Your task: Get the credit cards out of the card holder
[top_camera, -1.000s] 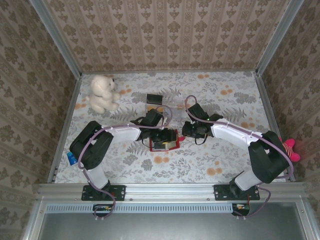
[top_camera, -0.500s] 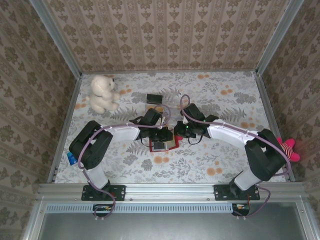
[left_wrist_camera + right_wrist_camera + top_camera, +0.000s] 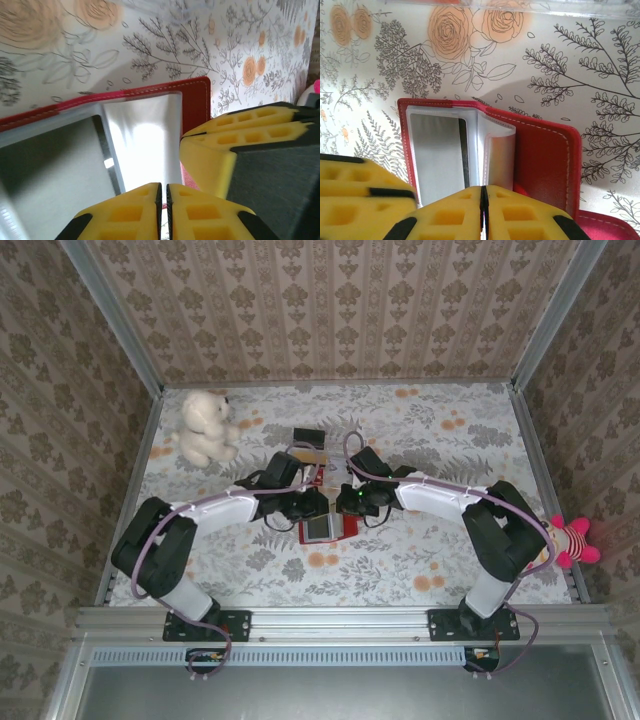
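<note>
"The card holder [image 3: 321, 530], the small red book-like wallet with greyish clear sleeves: where does it lie?"

"Open and flat on the floral-printed tabletop [image 3: 430, 575], near the middle, with both arms bent in over it. The rim of a clear plastic tray [image 3: 545, 7] runs just beyond it, and a thick black block [image 3: 308, 437] sits behind that."

"And the left gripper [image 3: 308, 507]?"

"Above the holder's left side. From its wrist, the yellow padded jaws of the left gripper [image 3: 163, 192] are pressed together to a thin seam, with a bright clear sleeve leaf just beyond it. But it is not pinching that leaf of the holder."

"The right gripper [image 3: 346, 506]?"

"Much the same from the other side. The right gripper [image 3: 483, 200] has its jaws closed at the lower edge of a folded sleeve leaf that stands up from the open red cover. The two sets of fingers are just beside each other."

"Any credit card [image 3: 439, 155]?"

"A flat grey one with a dark stripe along its right edge seems to sit inside the left sleeve, though the glare makes that hard to confirm."

"Anything else about?"

"A white plush teddy bear [image 3: 205, 428] stands at the far left of the table. A pink striped soft toy [image 3: 575, 538] lies past the right edge."
</note>
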{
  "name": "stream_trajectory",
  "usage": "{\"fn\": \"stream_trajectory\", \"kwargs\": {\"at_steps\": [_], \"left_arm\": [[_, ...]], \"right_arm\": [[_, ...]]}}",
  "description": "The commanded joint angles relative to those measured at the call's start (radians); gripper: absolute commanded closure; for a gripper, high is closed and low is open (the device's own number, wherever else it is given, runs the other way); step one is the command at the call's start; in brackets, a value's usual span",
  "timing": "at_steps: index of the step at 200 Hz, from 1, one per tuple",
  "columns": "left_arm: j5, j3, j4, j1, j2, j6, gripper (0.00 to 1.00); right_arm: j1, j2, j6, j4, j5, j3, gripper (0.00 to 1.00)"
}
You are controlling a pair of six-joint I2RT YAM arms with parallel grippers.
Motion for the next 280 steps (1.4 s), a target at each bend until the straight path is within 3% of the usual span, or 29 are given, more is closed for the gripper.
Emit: {"fn": "stream_trajectory", "kwargs": {"at_steps": [1, 174, 209, 240, 280], "left_arm": [[-0.014, -0.027, -0.046, 0.021, -0.041, 0.03, 0.84], [0.061, -0.014, 0.045, -0.009, 0.073, 0.003, 0.84], [0.079, -0.01, 0.108, -0.029, 0.108, -0.034, 0.84], [0.074, -0.053, 0.117, -0.018, 0.07, -0.058, 0.85], [0.065, -0.139, 0.024, 0.067, -0.07, -0.035, 0.84]], "right_arm": [[0.008, 0.012, 0.011, -0.043, -0.006, 0.031, 0.89], [0.034, -0.079, -0.008, -0.073, 0.051, 0.068, 0.88], [0.028, -0.083, 0.059, -0.078, 0.057, 0.072, 0.92], [0.029, -0.039, 0.117, -0.036, -0.003, 0.107, 0.94], [0.046, 0.024, 0.133, -0.009, -0.054, 0.171, 0.94]]}}
